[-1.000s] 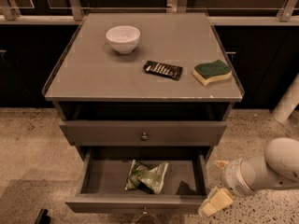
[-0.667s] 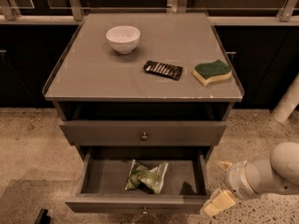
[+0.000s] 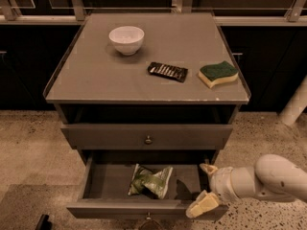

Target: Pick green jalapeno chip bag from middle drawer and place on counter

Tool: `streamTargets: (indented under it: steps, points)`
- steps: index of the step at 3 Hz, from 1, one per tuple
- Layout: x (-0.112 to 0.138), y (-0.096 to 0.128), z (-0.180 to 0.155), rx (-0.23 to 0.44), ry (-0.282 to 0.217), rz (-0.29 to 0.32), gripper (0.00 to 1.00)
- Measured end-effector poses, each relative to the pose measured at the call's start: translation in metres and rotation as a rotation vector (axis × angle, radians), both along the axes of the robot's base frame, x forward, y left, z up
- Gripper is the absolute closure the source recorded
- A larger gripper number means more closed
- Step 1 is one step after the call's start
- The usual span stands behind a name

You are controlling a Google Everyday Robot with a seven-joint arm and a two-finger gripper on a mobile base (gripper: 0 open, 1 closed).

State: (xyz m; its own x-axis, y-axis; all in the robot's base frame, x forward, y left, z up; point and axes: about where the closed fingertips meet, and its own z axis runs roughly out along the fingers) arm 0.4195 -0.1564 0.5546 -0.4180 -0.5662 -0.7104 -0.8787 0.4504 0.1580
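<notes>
one drawer is hanging open below me: the middle drawer (image 3: 189,181), pulled out from the grey cabinet, with the green jalapeno chip bag (image 3: 150,180) lying crumpled on its floor, a little left of centre and apart from both side walls. i am seeing my gripper (image 3: 205,186) sitting at the drawer's right end, reaching in from the right on the pale arm (image 3: 268,178). its fingers (image 3: 202,205) are standing wide apart, one up near the back right corner, the other down over the front edge, and they are holding nothing. the bag is lying well to the left of them, not touched.

above the open drawer, a shut drawer front (image 3: 105,136) with a round knob (image 3: 148,140) is facing me. on the counter (image 3: 86,78), the surface is carrying a white bowl (image 3: 126,39) toward the back left, a small dark striped wrapper (image 3: 167,71) near the middle, and a green-and-yellow sponge (image 3: 218,74) just to the right of it, close to the right rim. speckled floor (image 3: 29,147) is showing on both sides of the cabinet.
</notes>
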Motion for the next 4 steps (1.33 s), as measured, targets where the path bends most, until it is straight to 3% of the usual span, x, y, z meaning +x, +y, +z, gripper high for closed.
streamTargets:
  steps: [1,2,3,4]
  points:
    - [0.015,0.035,-0.030,0.077,-0.001,0.066,0.00]
    - [0.013,0.038,-0.037,0.089,0.010,0.067,0.00]
    - [0.020,0.031,-0.042,0.111,-0.018,0.019,0.00]
    - [0.047,0.045,-0.056,0.146,-0.041,0.054,0.00]
